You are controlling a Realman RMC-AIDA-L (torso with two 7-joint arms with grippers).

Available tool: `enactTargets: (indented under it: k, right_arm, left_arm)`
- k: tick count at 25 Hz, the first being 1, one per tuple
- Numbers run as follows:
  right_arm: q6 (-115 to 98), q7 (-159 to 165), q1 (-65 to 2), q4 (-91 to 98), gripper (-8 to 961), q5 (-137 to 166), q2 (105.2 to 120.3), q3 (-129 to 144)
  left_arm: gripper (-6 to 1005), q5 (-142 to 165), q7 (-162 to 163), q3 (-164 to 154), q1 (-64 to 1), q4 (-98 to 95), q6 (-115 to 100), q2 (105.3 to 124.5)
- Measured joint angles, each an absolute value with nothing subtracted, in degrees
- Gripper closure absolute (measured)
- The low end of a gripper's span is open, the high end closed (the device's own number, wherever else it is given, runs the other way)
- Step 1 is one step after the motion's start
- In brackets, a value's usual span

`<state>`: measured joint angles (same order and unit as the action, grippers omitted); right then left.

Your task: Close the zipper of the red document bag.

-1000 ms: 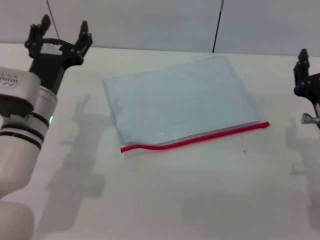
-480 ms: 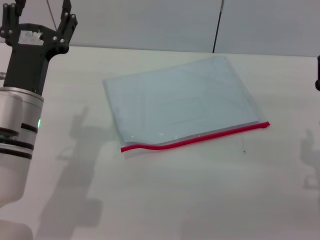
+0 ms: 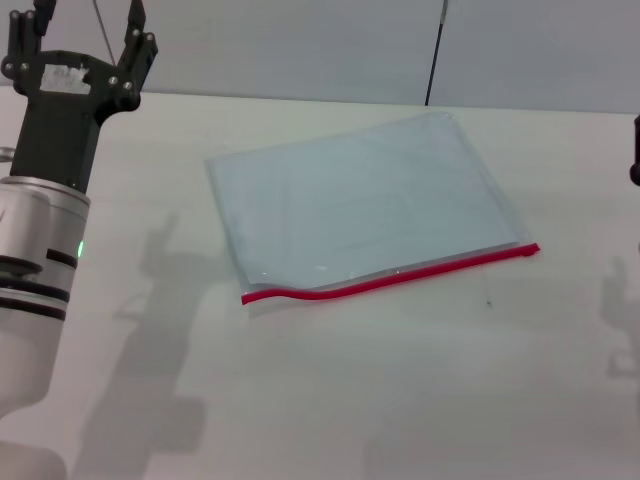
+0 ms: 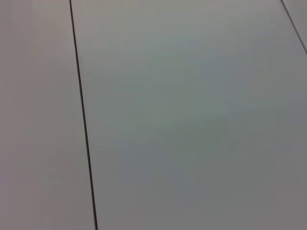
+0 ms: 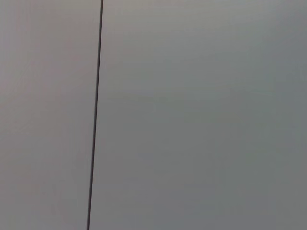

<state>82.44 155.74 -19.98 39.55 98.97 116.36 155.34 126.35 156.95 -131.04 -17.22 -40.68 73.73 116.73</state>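
Left gripper [image 3: 82,32]: raised at the far left of the table, well apart from the bag; jaws spread wide, released, holding and touching nothing. Right gripper [image 3: 635,150]: only a dark sliver shows at the right edge of the head view; the state of its jaws cannot be told.

The large flat rectangular document bag of translucent pale blue-grey plastic [image 3: 360,200] lies flat on the white table [image 3: 400,380], near its middle, between the two arms. Its contents cannot be made out. The thin bright red zipper strip [image 3: 390,279] runs along the bag's near long edge, with a slight wave toward its left end.

Both wrist views show only a plain grey wall with a dark vertical line.
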Motion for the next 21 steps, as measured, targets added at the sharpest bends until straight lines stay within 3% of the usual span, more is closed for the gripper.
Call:
enactTargets:
  k: [21]
  right_arm:
    - [81.7, 155.7, -20.3, 39.6, 494, 98.7, 116.36, 155.3]
  left_arm:
    - [154, 124.9, 157.0, -131.0, -17.9, -40.2, 73.4, 116.76]
